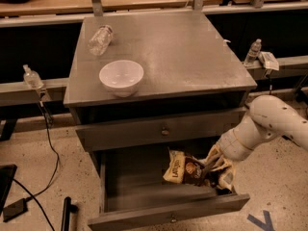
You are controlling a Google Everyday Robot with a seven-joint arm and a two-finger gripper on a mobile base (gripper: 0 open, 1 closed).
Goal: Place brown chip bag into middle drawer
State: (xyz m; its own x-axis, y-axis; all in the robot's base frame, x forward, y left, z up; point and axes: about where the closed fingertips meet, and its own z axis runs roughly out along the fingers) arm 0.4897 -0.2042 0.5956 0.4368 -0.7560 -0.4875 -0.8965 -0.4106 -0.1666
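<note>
The brown chip bag [185, 168] lies tilted over the right part of the open middle drawer [144, 183], its dark middle and tan edges showing. My gripper [215, 166] reaches in from the right on a white arm and is shut on the bag's right end, just above the drawer's plank floor. The drawer is pulled out, and its front [168, 216] with a small knob is nearest the camera. The upper knobbed front [163, 130] is closed.
A white bowl [121, 77] and a clear plastic bottle [100, 39] lying on its side are on the cabinet top [192, 52]. Small bottles stand on rails at left [32, 77] and right [252, 52]. A cable [48, 143] runs over the floor at left.
</note>
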